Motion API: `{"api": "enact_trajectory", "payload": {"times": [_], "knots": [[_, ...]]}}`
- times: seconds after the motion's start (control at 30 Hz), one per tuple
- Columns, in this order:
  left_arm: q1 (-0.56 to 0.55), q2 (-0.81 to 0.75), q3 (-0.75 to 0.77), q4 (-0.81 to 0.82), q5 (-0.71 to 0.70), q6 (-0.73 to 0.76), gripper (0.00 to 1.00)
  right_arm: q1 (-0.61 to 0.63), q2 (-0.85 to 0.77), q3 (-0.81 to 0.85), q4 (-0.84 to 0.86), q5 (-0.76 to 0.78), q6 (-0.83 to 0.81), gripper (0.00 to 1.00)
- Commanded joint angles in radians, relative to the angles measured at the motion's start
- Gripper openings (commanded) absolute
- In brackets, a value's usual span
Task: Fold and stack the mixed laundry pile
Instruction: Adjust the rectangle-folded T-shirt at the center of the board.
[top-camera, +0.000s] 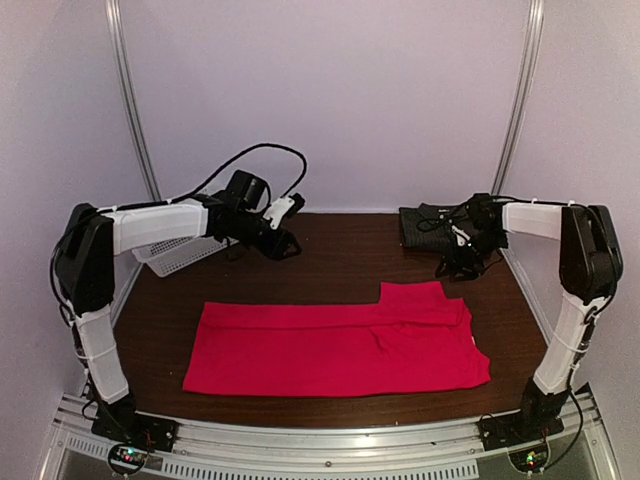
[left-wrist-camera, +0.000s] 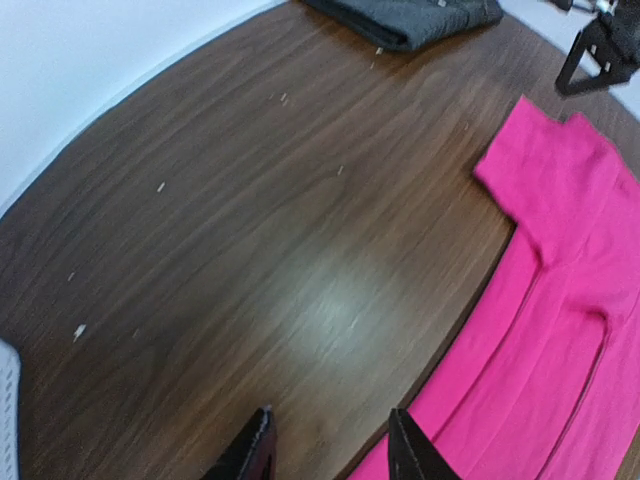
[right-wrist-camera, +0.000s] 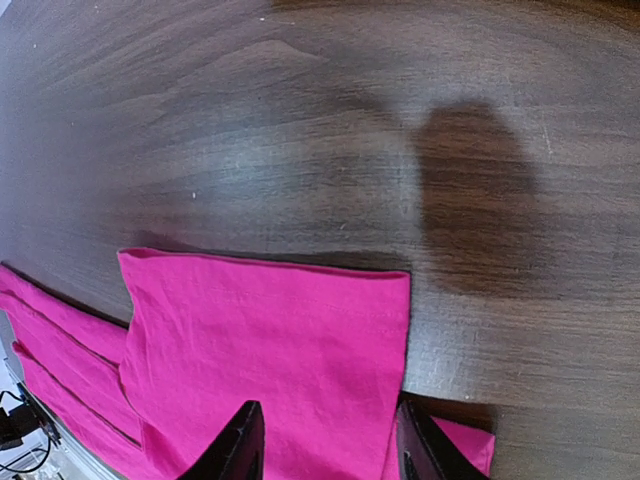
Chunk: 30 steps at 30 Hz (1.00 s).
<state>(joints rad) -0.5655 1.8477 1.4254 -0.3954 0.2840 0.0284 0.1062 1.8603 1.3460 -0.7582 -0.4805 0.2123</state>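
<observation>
The red-pink T-shirt (top-camera: 335, 345) lies flat on the table, folded lengthwise into a long band, one sleeve sticking up at its right. It also shows in the left wrist view (left-wrist-camera: 560, 320) and the right wrist view (right-wrist-camera: 270, 360). The dark pinstriped shirt (top-camera: 432, 228) lies folded at the back right; its edge shows in the left wrist view (left-wrist-camera: 410, 18). My left gripper (top-camera: 285, 243) is open and empty above the bare wood at the back left (left-wrist-camera: 330, 440). My right gripper (top-camera: 462, 268) is open and empty just above the sleeve (right-wrist-camera: 325, 440).
A white lattice basket (top-camera: 172, 255) stands at the back left under the left arm. The brown wooden table (top-camera: 340, 250) is ringed by white walls. A metal rail runs along the near edge.
</observation>
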Motion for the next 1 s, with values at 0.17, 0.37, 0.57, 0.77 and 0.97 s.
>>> {"api": "enact_trajectory", "payload": {"times": [0.17,0.37,0.57,0.77,0.97], "knots": [[-0.17,0.441,0.429,0.122,0.174,-0.396,0.41,-0.061,0.066,0.048,0.074,-0.105,-0.001,0.47],[-0.21,0.63,0.583,0.165,0.226,-0.486,0.41,-0.06,0.131,0.064,0.084,-0.117,-0.009,0.45],[-0.231,0.752,0.714,0.175,0.227,-0.548,0.41,-0.062,0.174,0.065,0.089,-0.112,-0.022,0.43],[-0.246,0.831,0.779,0.203,0.231,-0.605,0.41,-0.061,0.206,0.07,0.082,-0.105,-0.047,0.41],[-0.257,0.871,0.81,0.235,0.235,-0.642,0.38,-0.06,0.229,0.08,0.091,-0.135,-0.04,0.36]]}}
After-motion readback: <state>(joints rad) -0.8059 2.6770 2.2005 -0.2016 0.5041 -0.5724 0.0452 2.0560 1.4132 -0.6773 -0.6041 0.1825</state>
